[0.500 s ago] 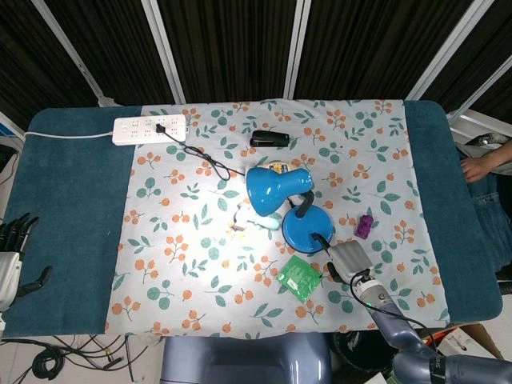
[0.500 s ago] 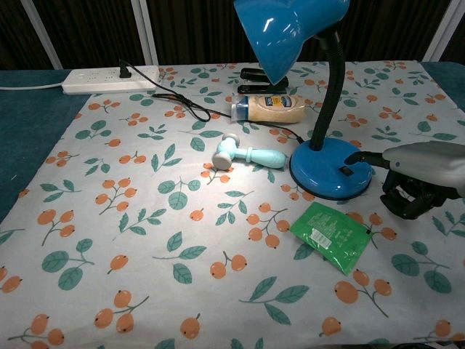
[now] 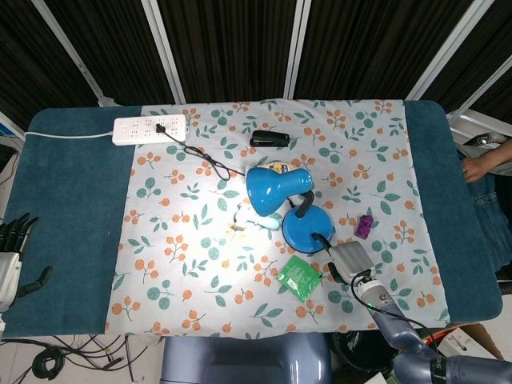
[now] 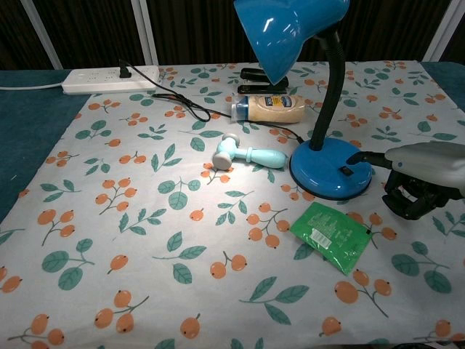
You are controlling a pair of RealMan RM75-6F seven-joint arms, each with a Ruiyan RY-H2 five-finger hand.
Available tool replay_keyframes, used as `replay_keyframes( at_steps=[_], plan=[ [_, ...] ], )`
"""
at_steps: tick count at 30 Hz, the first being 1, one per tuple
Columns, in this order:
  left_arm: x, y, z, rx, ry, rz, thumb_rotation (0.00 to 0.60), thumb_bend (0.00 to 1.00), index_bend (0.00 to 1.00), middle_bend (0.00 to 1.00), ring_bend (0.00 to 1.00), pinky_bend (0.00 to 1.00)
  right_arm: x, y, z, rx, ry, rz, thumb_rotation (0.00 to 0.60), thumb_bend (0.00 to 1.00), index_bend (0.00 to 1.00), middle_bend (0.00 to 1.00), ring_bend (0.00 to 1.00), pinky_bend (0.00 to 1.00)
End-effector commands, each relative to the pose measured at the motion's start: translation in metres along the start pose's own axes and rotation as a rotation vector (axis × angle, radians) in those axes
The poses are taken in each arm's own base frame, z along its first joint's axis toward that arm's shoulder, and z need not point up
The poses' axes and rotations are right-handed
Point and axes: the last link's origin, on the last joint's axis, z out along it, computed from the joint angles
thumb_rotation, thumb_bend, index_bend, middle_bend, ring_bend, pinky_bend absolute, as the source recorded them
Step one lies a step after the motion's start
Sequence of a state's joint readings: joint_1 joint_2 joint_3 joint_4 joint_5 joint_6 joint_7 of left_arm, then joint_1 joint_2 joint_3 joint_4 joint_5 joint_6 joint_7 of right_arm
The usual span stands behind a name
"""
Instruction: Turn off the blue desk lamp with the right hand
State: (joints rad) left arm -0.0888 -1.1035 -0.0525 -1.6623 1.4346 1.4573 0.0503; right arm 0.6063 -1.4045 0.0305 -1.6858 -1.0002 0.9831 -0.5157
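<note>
The blue desk lamp stands mid-table, its round base (image 3: 306,230) (image 4: 327,173) on the flowered cloth and its shade (image 3: 272,188) (image 4: 287,25) pointing down to the left. A bright patch on the cloth under the shade shows it is lit. My right hand (image 3: 348,260) (image 4: 421,178) sits just right of the base, one fingertip (image 4: 354,155) stretched out to the base rim beside the small black switch (image 4: 346,172), the other fingers curled under and holding nothing. My left hand (image 3: 12,256) rests at the table's left edge, fingers apart and empty.
A green packet (image 4: 330,234) lies in front of the base. A light blue roller (image 4: 243,153) and a squeeze bottle (image 4: 270,109) lie left of and behind it. A power strip (image 3: 150,128) with the lamp's cord, a black stapler (image 3: 270,140) and a purple item (image 3: 365,225) are also on the cloth.
My right hand has stayed in place at the base rim. The lamp stays lit and the left hand has not moved.
</note>
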Motion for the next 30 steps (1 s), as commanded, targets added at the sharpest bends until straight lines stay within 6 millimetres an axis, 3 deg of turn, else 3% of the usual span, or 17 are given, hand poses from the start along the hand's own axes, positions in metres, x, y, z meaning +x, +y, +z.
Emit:
replay_keyframes(
  at_steps=[1,30],
  plan=[
    [0.0003,0.0000,0.0002,0.000,0.002,-0.001,0.600,0.29,0.00,0.00,0.00,0.00,0.0004,-0.0001,0.0003,0.000,0.001,0.000,0.600,0.57,0.02,0.76,0.80,0.76],
    [-0.0005,0.0000,0.0004,0.000,-0.003,0.002,0.600,0.29,0.00,0.00,0.00,0.00,-0.0054,0.0036,0.0036,-0.016,-0.026,-0.001,0.600,0.57,0.02,0.76,0.80,0.76]
  ],
)
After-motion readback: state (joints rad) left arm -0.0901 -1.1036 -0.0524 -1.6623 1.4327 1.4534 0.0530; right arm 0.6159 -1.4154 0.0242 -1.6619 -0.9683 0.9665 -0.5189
